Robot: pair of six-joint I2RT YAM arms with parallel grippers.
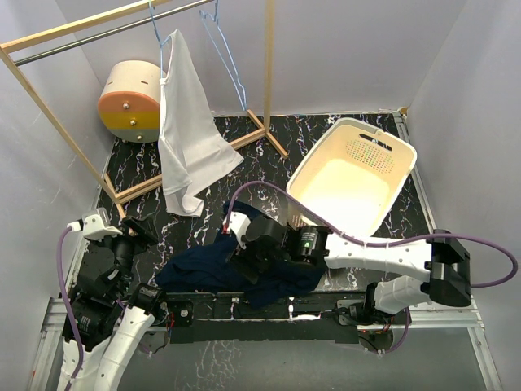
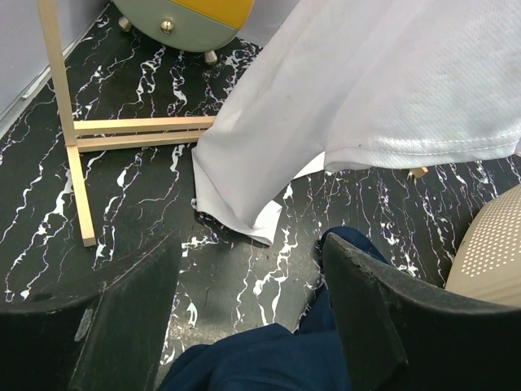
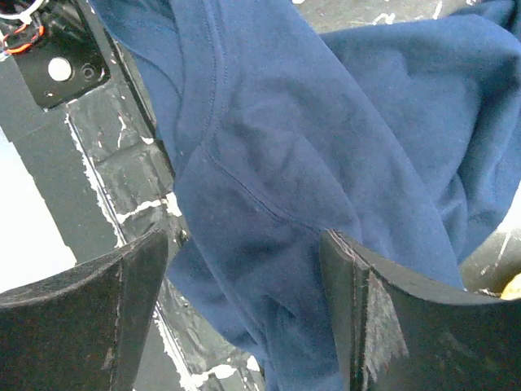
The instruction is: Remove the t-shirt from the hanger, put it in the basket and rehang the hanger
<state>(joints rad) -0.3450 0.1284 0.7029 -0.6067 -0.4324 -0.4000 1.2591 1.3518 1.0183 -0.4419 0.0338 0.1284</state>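
Colour rundown: the t-shirt (image 1: 189, 138) is plain white with a fine mesh weave up close. The hanger (image 1: 165, 49) is pale blue. The sweatshirt (image 1: 213, 271) is solid navy. The table (image 1: 326, 138) is black with white marble veins. The basket (image 1: 352, 175) is cream, one wall dotted with tiny holes. The rack (image 1: 267, 73) is light wood, the drum (image 1: 130, 102) is cream, orange and yellow, and the cables (image 1: 488, 246) are purple.

We see pale grey walls (image 1: 366, 49) around a black, white-veined table (image 1: 326, 134). Across the top of the frame stands a wooden rack (image 1: 268, 65). A cream-and-orange drum (image 1: 130, 99) sits at upper left.
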